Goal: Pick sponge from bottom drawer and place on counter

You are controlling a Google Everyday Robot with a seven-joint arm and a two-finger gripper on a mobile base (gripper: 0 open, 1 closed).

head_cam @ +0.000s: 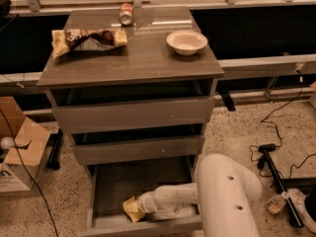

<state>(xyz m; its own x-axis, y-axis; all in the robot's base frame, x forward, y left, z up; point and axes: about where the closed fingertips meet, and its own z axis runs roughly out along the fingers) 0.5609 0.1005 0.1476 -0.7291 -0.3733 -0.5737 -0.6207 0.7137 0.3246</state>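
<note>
- The sponge [130, 209] lies on the floor of the bottom drawer [106, 180], in its front half and left of its middle. It looks crumpled, with one corner tipped up.
- The claw [142, 203] is down inside the bottom drawer, right against the sponge's right edge. From my view the two meet, but I cannot tell whether the claw is clenched on the sponge or released.
- My arm [174, 195] reaches into the bottom drawer from its right side, low and slanting down. I judge it is held that way to slip under the closed drawer above.
- The bottom drawer stands pulled well out, which is what leaves the sponge open to reach from above and from the side.
- The tabletop [143, 60] sits high above the bottom drawer, past the two upper ones. It has bare wood in the middle, a fair landing spot.
- Up there, a snack bag [89, 38] lies at the left, a bowl [186, 41] at the right and a can [126, 14] at the back.
</note>
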